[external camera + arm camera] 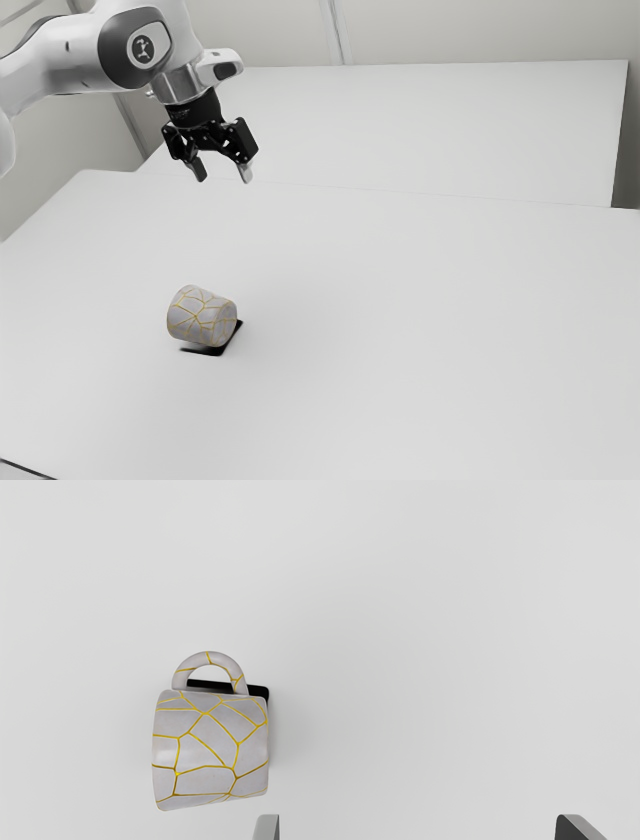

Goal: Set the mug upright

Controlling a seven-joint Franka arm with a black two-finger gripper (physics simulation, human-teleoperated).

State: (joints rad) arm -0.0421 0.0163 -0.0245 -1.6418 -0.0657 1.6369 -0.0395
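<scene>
The white, seven-jointed robot arm (70,62) comes in from the exterior view's upper left, its last section turned down so that the black two-finger pincer (223,176) hangs well above the smooth white table (440,350). The hand leans a little, and its fingertips point down at the table. The pincer is released: its two pale grey fingers (266,828) stand wide apart, with nothing held between them.

The light grey mug with a web of thin golden yellow lines (207,745) lies on its side on the table, below the pincer and well apart from it. It is off to one finger's side, outside the gap between the two. The mug's long axis runs roughly along the line from finger to finger, and its rounded, gold-veined handle (210,658) points away from the fingertips. A flat black patch (259,692) shows at the mug's handle side, partly behind the handle; whether it is a shadow or an object, I cannot tell.
</scene>
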